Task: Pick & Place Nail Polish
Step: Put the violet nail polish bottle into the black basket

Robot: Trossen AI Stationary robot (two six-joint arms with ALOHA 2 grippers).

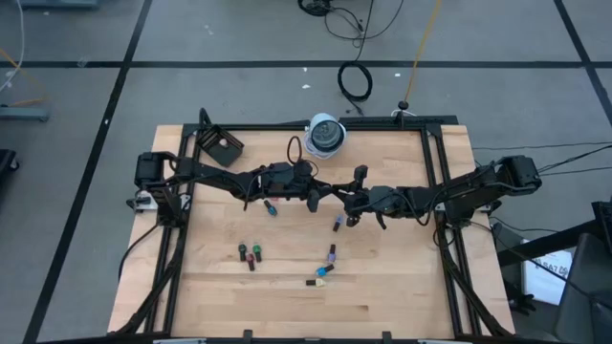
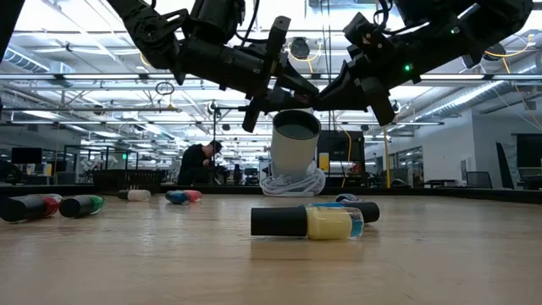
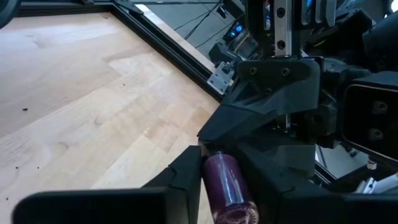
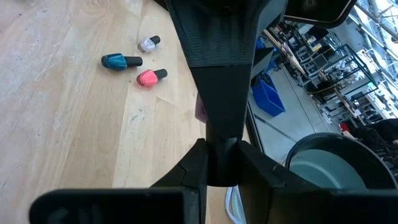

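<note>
My two grippers meet nose to nose above the middle of the table, well clear of the wood. A purple nail polish bottle (image 3: 225, 183) lies between the fingers of my left gripper (image 1: 323, 192), which is shut on its glass body. My right gripper (image 1: 346, 199) faces it, shut on the same bottle's other end. Several more bottles lie on their sides on the table: a blue one (image 1: 271, 207), a red (image 1: 244, 251) and a green one (image 1: 255, 254), a purple one (image 1: 332, 254), and a yellow one (image 2: 326, 223) nearest the front. My left gripper pinches the bottle's purple body (image 3: 217, 171) between its two fingers, one on each side. The fingers come almost level from the table's left and lie along the bottle. The bottle is lifted clear of the table. My right gripper is shut on a dark part (image 4: 221, 163) between its two fingers, coming almost level from the table's right. The left gripper stands right in front, so whether that part is the bottle's cap I cannot tell. A sliver of purple (image 4: 200, 109) shows beside it.
A white round container (image 1: 325, 135) on a coiled white cord stands at the far edge, just behind the grippers. A black tray (image 1: 222, 145) sits at the far left corner. Teal (image 4: 121, 61), pink (image 4: 150, 77) and pale (image 4: 149, 43) bottles lie below. The near strip of table is bare wood.
</note>
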